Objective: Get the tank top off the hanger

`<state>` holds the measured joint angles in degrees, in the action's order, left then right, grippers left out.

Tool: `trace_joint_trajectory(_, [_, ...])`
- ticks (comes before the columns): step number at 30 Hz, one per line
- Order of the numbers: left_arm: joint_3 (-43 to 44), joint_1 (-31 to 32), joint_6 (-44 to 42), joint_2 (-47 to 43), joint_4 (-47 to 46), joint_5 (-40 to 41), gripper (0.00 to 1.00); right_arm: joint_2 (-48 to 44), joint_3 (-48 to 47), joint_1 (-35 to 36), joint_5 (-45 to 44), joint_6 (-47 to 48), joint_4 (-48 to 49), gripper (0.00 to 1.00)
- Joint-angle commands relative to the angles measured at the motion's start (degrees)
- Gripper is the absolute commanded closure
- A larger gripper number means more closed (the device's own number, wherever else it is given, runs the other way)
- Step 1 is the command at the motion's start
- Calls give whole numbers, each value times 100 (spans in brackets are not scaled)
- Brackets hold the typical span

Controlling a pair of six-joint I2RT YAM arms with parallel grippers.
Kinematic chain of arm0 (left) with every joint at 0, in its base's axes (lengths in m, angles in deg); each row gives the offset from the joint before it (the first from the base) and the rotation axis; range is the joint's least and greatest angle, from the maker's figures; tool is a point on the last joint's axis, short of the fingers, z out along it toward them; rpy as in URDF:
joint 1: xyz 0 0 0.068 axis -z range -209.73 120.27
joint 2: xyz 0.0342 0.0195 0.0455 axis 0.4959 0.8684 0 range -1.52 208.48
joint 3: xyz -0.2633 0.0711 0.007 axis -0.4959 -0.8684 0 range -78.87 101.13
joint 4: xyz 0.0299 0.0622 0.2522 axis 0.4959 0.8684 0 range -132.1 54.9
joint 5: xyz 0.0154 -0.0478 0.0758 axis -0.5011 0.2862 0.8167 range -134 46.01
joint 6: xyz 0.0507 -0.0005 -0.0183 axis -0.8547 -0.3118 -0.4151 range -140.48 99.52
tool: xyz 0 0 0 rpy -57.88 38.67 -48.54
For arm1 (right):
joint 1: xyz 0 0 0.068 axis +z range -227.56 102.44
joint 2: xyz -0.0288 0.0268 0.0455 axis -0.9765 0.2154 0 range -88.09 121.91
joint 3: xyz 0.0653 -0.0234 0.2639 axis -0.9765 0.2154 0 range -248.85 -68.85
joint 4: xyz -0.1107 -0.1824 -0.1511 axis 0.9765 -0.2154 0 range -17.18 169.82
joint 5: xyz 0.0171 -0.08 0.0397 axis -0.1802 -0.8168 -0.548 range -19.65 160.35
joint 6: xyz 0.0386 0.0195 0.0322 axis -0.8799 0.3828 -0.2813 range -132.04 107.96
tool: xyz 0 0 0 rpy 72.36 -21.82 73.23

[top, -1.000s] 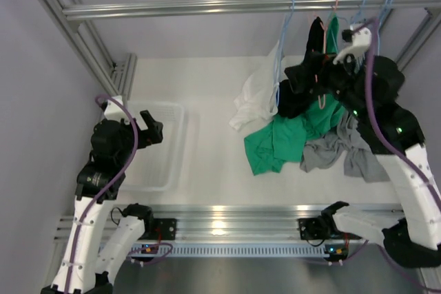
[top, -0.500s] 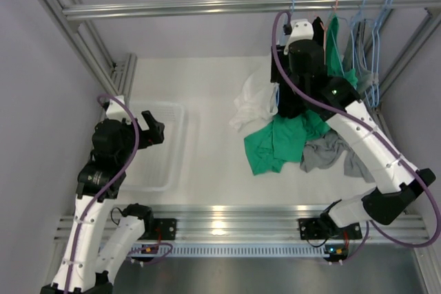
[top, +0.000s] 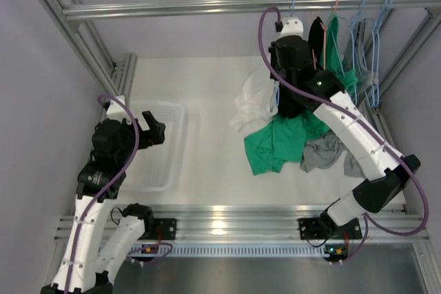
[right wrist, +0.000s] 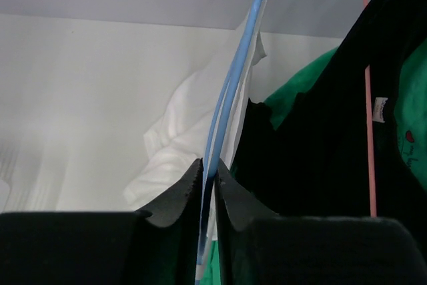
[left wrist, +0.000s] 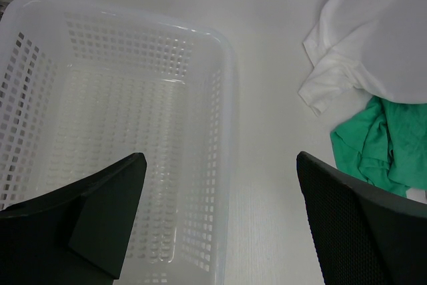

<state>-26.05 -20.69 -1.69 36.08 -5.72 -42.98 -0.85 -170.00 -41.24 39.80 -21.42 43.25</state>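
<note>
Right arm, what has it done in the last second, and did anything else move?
The right arm swung left along the rail to the blue hanger, and its tool closed on that hanger's wire. The left arm, basket and clothes stayed put.

Glossy plastic basket (left wrist: 223, 85), shiny metal rail (top: 172, 9), smooth blue hanger (right wrist: 230, 91)

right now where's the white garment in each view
Top external: white garment just right of centre.
Left wrist: white garment, upper right corner.
Right wrist: white garment at centre, behind the blue hanger.
Shared landmark: green garment beside it.
</note>
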Motion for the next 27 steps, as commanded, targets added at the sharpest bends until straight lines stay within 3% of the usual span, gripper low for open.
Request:
trace_joint_trajectory(1, [-35, -25, -42, -60, -316, -75, 1, -23, -37, 34, -302, -116, 274, 92])
trace_joint_trajectory(4, [-35, -25, -42, -69, -316, -66, 1, -40, -11, 7, -382, -230, 344, 100])
trace_joint_trajectory(14, [-35, -16, -33, -52, -333, -66, 1, -892, 612, -10, -558, 59, 1820, 100])
trace_joint_trajectory(22, [-35, -16, -42, -166, -325, -67, 1, -1245, 719, -107, 39, 490, 2480, 100])
trace_joint_trajectory(27, [-43, -16, -42, -201, -333, -67, 1, -1586, 1306, -195, 504, 596, 3068, 100])
